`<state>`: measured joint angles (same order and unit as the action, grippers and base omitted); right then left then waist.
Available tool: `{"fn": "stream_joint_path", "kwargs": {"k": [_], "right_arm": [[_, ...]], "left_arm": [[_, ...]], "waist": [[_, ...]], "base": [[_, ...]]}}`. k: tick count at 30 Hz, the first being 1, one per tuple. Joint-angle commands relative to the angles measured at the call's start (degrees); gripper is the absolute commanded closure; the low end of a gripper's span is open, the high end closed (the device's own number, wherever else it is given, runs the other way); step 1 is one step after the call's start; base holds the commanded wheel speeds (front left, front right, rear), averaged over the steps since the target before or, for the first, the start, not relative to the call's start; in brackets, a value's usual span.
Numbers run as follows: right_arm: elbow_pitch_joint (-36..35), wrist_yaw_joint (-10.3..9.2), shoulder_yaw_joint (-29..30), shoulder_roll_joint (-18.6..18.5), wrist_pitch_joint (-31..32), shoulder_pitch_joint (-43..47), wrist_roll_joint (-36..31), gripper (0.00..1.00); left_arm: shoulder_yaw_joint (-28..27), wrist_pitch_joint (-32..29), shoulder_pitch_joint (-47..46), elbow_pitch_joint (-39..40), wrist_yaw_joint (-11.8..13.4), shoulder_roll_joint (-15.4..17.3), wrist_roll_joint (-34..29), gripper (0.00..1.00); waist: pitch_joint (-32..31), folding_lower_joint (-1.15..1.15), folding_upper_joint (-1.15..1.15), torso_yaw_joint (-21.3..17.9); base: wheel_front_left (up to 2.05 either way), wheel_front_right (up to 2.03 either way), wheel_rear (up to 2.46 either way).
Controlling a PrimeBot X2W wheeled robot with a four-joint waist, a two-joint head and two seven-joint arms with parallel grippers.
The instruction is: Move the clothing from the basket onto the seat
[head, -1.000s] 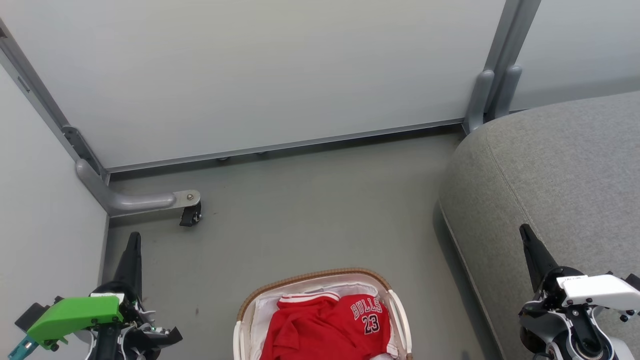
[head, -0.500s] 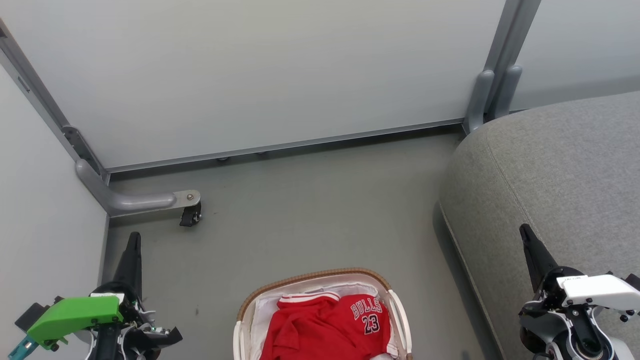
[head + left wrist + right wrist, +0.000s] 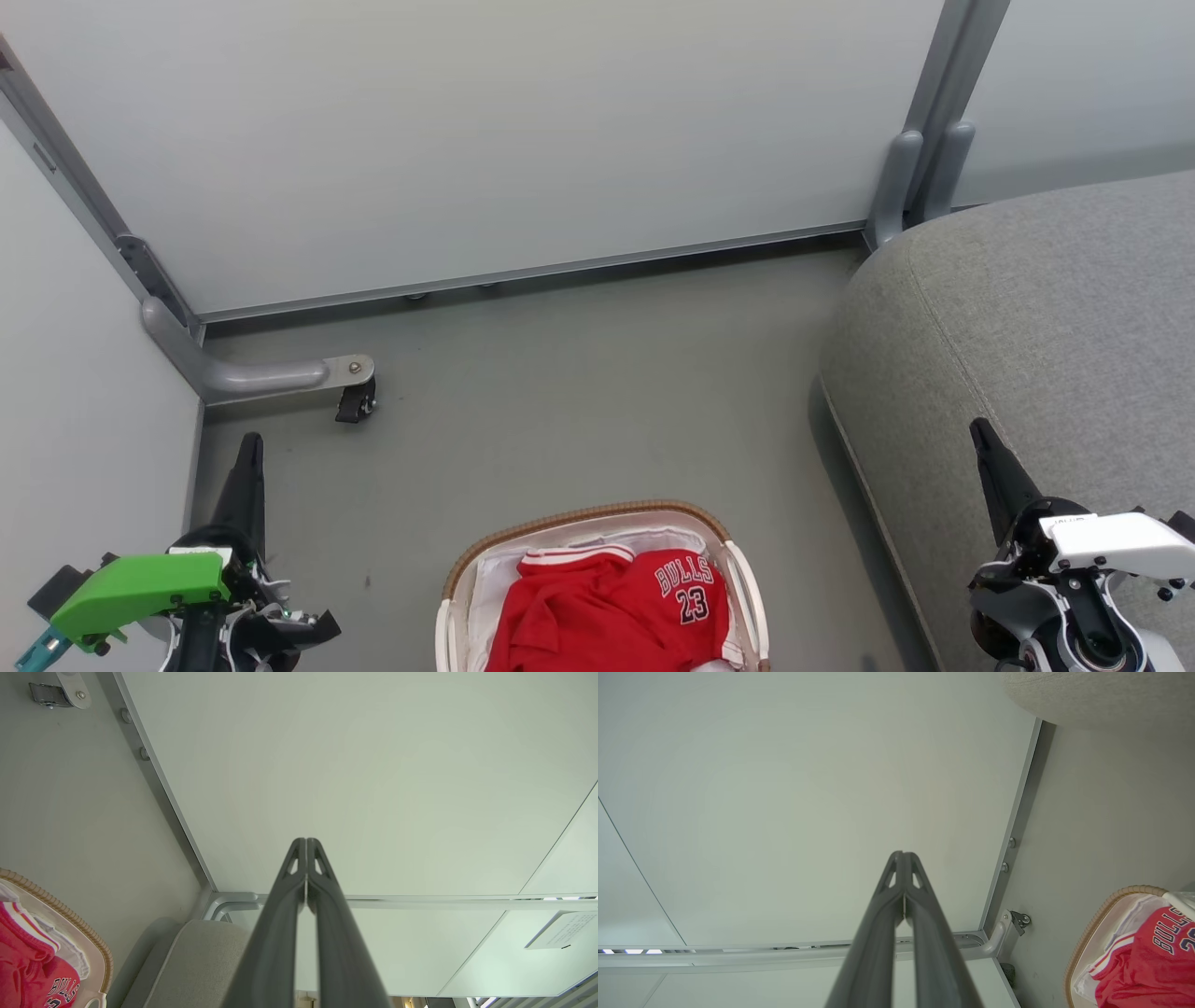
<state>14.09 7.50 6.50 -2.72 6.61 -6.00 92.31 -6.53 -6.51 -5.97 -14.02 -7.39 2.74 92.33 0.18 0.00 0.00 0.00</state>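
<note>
Step one was pending: our left hand [image 3: 250,446] and right hand [image 3: 980,434] flanked the basket [image 3: 579,516], clenched and empty. We judged one next had to open over the clothing [image 3: 602,611].

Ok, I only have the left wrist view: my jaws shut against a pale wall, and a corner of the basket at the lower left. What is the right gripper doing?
Observer: The right gripper is shut. In the right wrist view its jaws meet at the tips with nothing between them.
Operator: And where does it sit relative to the basket?
Observer: In the head view it is at the lower right, fingers pointing up across the grey seat. It is well apart from the basket, where the red clothing lies with the BULLS 23 print facing up.
</note>
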Motion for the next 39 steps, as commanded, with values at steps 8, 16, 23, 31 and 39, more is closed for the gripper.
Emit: {"fn": "stream_joint_path", "kwargs": {"k": [8,16,23,31,39], "right_arm": [[-0.21,-0.02,0.07,-0.34,0.02,-0.46,0.20,1.00],[-0.21,-0.02,0.07,-0.34,0.02,-0.46,0.20,1.00],[-0.21,-0.02,0.07,-0.34,0.02,-0.46,0.20,1.00],[0.82,-0.01,-0.08,0.29,0.00,0.57,-0.01,0.00],[2.38,-0.03,-1.10,0.76,-1.50,2.19,-1.27,0.00]], "left_arm": [[-0.10,-0.20,-0.57,0.08,-0.25,0.28,0.18,1.00],[-0.10,-0.20,-0.57,0.08,-0.25,0.28,0.18,1.00],[-0.10,-0.20,-0.57,0.08,-0.25,0.28,0.18,1.00],[0.11,0.02,0.42,-0.97,0.02,-0.14,0.00,0.00],[1.84,1.51,2.24,-2.14,0.07,-0.34,-0.53,0.00]], "waist": [[0.00,0.00,0.00,0.00],[0.00,0.00,0.00,0.00],[0.00,0.00,0.00,0.00],[0.00,0.00,0.00,0.00],[0.03,0.00,0.00,0.01]], "base": [[0.00,0.00,0.00],[0.00,0.00,0.00],[0.00,0.00,0.00],[0.00,0.00,0.00],[0.00,0.00,0.00]]}}
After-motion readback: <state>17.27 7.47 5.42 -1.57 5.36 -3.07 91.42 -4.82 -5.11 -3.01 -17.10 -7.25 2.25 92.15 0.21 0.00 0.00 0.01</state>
